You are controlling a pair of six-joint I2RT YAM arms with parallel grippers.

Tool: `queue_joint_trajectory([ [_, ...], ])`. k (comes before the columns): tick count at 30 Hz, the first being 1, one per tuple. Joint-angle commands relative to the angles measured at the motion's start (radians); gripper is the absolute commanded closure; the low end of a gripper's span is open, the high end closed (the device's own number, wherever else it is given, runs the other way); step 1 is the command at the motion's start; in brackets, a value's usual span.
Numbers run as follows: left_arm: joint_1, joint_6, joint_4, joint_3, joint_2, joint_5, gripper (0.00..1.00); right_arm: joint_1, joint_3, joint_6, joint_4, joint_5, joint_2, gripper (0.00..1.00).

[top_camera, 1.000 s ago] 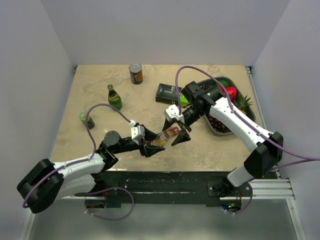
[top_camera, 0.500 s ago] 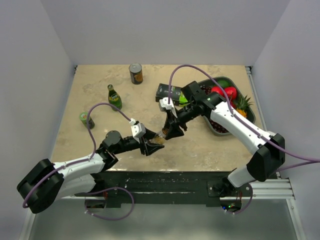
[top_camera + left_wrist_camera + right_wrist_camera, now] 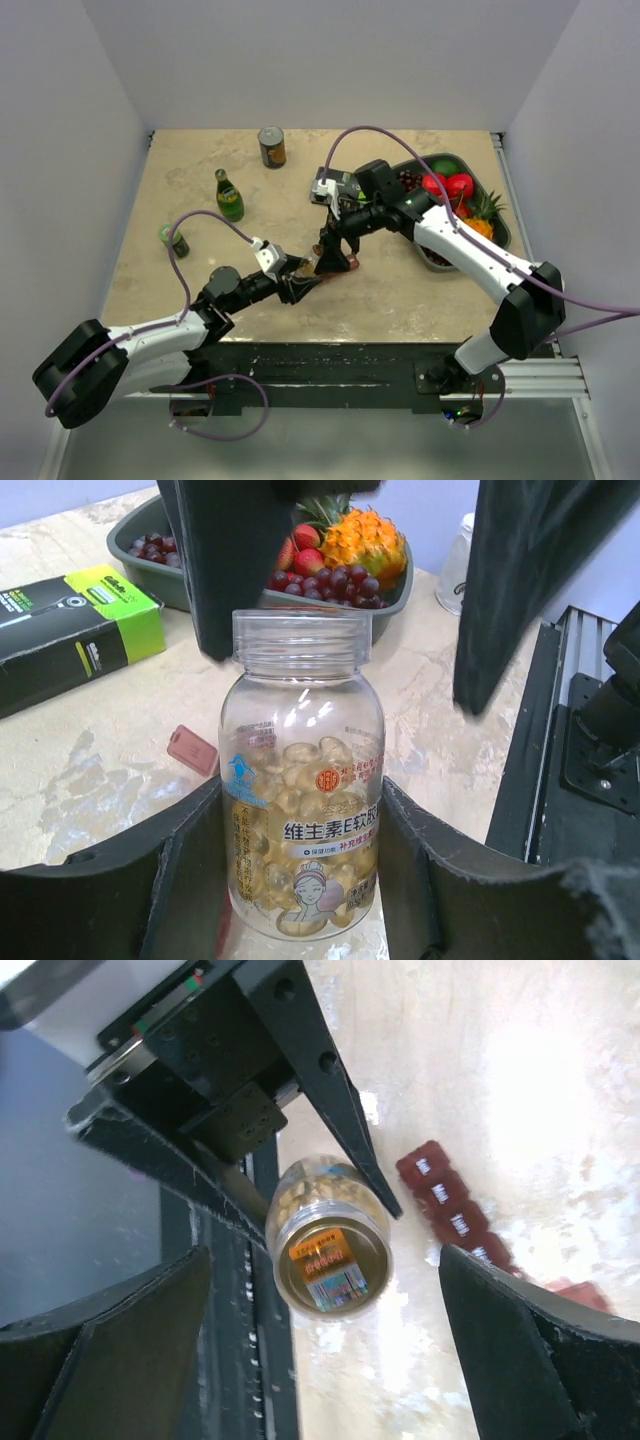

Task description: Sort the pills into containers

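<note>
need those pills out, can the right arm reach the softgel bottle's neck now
Likely yes: the left claw grips the softgel bottle low, its clear cap is still on, and the right claw hangs open directly over it.

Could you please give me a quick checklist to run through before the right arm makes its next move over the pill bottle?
1. Bottle gripped: ok. The left claw clamps the pill bottle upright, pressed from both sides.
2. Cap off: not ok. The clear cap is still on the neck.
3. Right claw ready: ok. It is open, straddling the neck.
4. Pills available: ok. Capsules fill much of the bottle.
5. Pill organiser open: not ok. The lettered lids seen in the right wrist view look shut.
</note>
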Motion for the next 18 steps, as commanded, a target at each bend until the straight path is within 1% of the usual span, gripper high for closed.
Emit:
queue_joint_trajectory([
  [1,-0.007,0.041,0.120,-0.037,-0.042,0.049,1.00,-0.057,0.118,-0.245,-0.135,-0.057,-0.052,0.01],
  [2,-0.006,0.042,0.120,-0.042,-0.054,0.058,1.00,-0.084,0.129,-0.296,-0.173,-0.073,-0.056,0.01],
  [3,-0.006,0.042,0.120,-0.046,-0.059,0.069,1.00,-0.094,0.138,-0.395,-0.245,-0.094,-0.063,0.01],
  [5,-0.006,0.041,0.126,-0.048,-0.067,0.112,1.00,-0.101,0.151,-0.492,-0.301,-0.091,-0.079,0.01],
  [6,-0.006,0.041,0.129,-0.043,-0.065,0.130,1.00,-0.100,0.152,-0.602,-0.359,-0.085,-0.083,0.01],
  [8,-0.007,0.036,0.143,-0.037,-0.053,0.190,1.00,-0.100,0.158,-0.710,-0.414,-0.097,-0.084,0.01],
  [9,-0.006,0.028,0.155,-0.028,-0.047,0.212,1.00,-0.100,0.161,-0.820,-0.469,-0.125,-0.081,0.01],
  [11,-0.006,0.013,0.172,-0.022,-0.027,0.270,1.00,-0.100,0.178,-0.932,-0.532,-0.168,-0.063,0.01],
  [12,-0.006,-0.001,0.184,-0.017,-0.022,0.282,1.00,-0.098,0.189,-1.033,-0.607,-0.197,-0.052,0.01],
  [13,-0.006,-0.007,0.186,-0.016,-0.018,0.299,1.00,-0.086,0.213,-1.066,-0.635,-0.230,-0.029,0.01],
  [15,-0.007,-0.013,0.187,-0.014,-0.014,0.305,1.00,-0.063,0.235,-1.132,-0.698,-0.251,-0.008,0.02],
  [18,-0.009,-0.019,0.189,-0.014,-0.008,0.312,1.00,-0.017,0.234,-1.129,-0.691,-0.257,0.011,0.05],
])
